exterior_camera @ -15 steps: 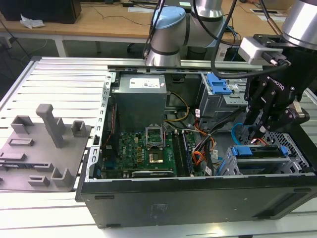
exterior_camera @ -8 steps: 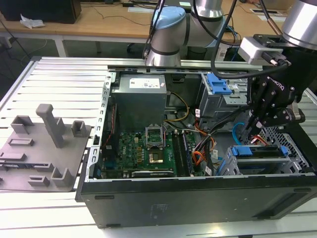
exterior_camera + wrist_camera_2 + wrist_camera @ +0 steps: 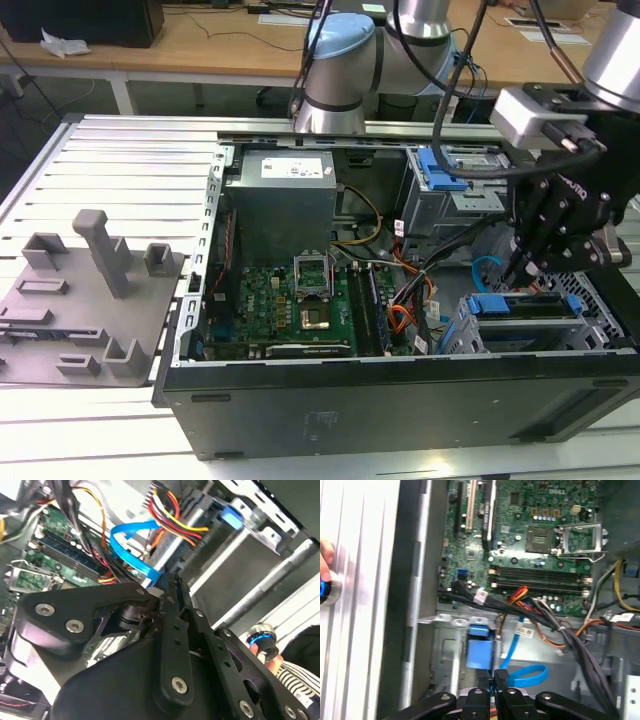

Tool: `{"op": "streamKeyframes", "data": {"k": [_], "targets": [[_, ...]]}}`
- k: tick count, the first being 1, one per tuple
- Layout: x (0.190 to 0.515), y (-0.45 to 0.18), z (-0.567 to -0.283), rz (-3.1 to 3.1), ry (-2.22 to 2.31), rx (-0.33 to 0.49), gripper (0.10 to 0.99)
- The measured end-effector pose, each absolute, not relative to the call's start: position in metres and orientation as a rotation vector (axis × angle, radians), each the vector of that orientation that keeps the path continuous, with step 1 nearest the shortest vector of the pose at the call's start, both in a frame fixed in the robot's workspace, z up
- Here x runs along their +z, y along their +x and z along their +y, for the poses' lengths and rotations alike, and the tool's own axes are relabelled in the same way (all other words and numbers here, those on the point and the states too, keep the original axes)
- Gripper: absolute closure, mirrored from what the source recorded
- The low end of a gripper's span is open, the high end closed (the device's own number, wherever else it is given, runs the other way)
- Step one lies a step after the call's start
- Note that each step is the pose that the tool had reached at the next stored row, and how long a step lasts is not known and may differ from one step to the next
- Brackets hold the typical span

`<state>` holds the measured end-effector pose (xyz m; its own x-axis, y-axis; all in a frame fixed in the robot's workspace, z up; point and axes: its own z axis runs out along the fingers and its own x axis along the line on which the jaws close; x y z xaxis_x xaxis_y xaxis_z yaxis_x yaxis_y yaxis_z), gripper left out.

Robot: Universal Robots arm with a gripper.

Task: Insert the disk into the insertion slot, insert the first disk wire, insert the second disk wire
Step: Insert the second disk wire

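In the exterior view the disk [image 3: 522, 304], in its bright blue carrier, lies inside the insertion slot [image 3: 468, 335], the silver cage at the right end of the open computer case. My black gripper [image 3: 517, 268] hangs just above the disk, fingertips pointing down. In the first wrist view the fingertips [image 3: 483, 676] stand close together. A blue flat disk wire [image 3: 526, 675] loops away from them, so they look shut on its end. The same blue wire [image 3: 131, 546] runs up to the finger [image 3: 167, 587] in the second wrist view.
A taller grey cage with a blue latch [image 3: 440, 170] stands behind the slot. The motherboard [image 3: 290, 300], power supply [image 3: 280, 195] and black wire bundle [image 3: 560, 630] fill the case. A grey fixture plate [image 3: 80, 290] lies at the exterior view's left. A hand [image 3: 265, 652] rests on a blue-ringed button.
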<state>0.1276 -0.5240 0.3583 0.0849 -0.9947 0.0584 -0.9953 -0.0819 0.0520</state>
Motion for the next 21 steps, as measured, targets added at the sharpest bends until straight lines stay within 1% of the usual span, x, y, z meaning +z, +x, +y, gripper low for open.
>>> {"op": "streamKeyframes", "data": {"k": [4,21], "targets": [[0.357,0.128,-0.531,-2.107,2.288,-0.056,0.925],[0.344,0.147,-0.537,-2.16,2.241,-0.062,0.925]]}}
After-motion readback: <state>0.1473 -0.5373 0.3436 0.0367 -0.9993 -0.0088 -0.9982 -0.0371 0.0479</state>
